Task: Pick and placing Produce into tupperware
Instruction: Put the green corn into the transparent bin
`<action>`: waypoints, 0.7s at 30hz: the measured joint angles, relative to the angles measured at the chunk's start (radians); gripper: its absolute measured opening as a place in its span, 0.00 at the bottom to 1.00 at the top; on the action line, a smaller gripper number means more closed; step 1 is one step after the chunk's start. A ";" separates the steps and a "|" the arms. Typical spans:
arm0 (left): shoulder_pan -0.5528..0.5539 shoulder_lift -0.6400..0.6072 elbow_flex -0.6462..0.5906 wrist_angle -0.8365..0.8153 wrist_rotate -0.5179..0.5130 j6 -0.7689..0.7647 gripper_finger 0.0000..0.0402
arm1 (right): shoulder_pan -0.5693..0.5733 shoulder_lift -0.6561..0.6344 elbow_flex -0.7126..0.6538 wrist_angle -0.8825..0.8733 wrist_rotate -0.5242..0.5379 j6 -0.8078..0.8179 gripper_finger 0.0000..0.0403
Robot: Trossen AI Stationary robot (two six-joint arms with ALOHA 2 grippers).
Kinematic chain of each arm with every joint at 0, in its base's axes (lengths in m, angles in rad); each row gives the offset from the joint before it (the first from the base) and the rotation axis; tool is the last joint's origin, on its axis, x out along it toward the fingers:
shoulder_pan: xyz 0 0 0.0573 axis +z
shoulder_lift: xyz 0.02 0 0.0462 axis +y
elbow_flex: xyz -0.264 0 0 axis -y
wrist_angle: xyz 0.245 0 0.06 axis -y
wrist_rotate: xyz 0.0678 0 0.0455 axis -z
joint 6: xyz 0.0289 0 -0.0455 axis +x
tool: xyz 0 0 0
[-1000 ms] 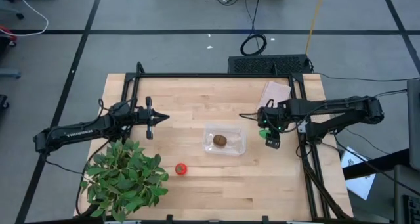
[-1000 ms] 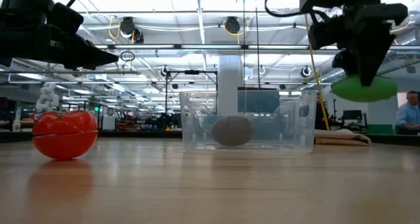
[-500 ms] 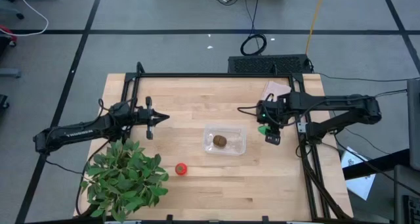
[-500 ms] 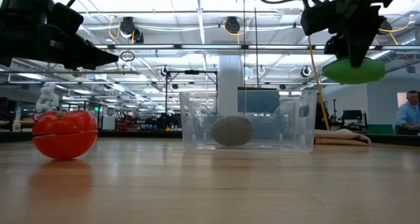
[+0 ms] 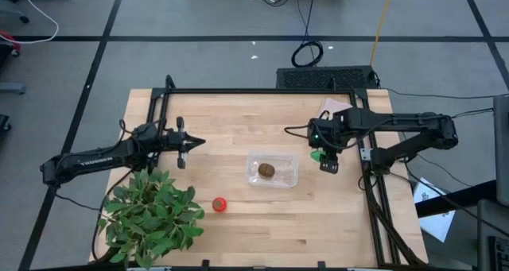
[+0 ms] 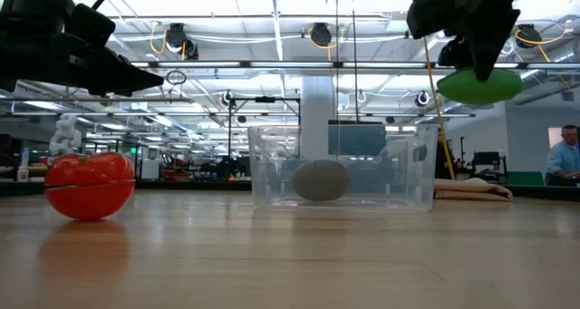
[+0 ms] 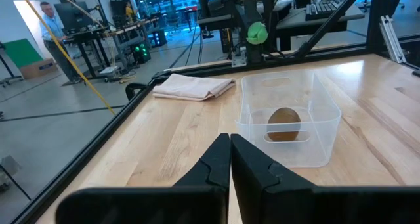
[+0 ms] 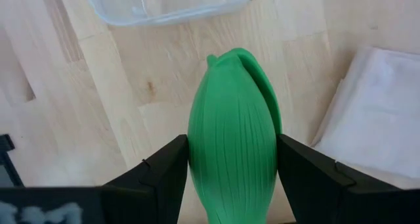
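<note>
Lifted a bit more: right hand [image 5: 321,150] clamped on the green piece [image 6: 478,86], now higher and closer to the tupperware [image 5: 273,169] | kiwi [image 5: 266,170] already inside, tomato [image 5: 219,204] on the worktop [image 5: 238,128] | left hand [image 5: 184,143] pinched closed, idle near the plant [image 5: 151,215]

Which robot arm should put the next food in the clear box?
The right: its hand already grips the green piece, raised beside the clear box. The left hand holds nothing.
</note>
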 joint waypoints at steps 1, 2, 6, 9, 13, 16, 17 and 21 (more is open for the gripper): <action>0.000 0.000 0.000 0.000 0.000 0.000 0.04 | -0.005 0.000 0.006 -0.006 0.000 0.000 0.51; 0.000 0.000 0.000 0.000 0.000 0.000 0.04 | -0.010 0.000 0.013 -0.015 0.000 0.000 0.51; 0.000 0.000 0.000 0.000 0.000 0.000 0.04 | -0.038 0.000 0.043 -0.045 0.000 -0.017 0.50; 0.000 0.000 0.000 0.000 0.000 0.000 0.04 | -0.057 0.000 0.070 -0.067 0.000 -0.026 0.50; 0.000 0.000 0.000 0.000 0.000 0.000 0.04 | -0.073 0.000 0.096 -0.079 0.000 -0.044 0.50; 0.000 0.000 0.000 0.000 0.000 0.000 0.04 | -0.081 0.000 0.097 -0.083 0.000 -0.049 0.50; 0.000 0.000 0.000 0.000 0.000 0.000 0.04 | -0.081 0.000 0.097 -0.082 0.000 -0.052 0.50; 0.000 0.000 0.000 0.000 0.000 0.000 0.04 | -0.081 0.000 0.097 -0.081 0.000 -0.060 0.50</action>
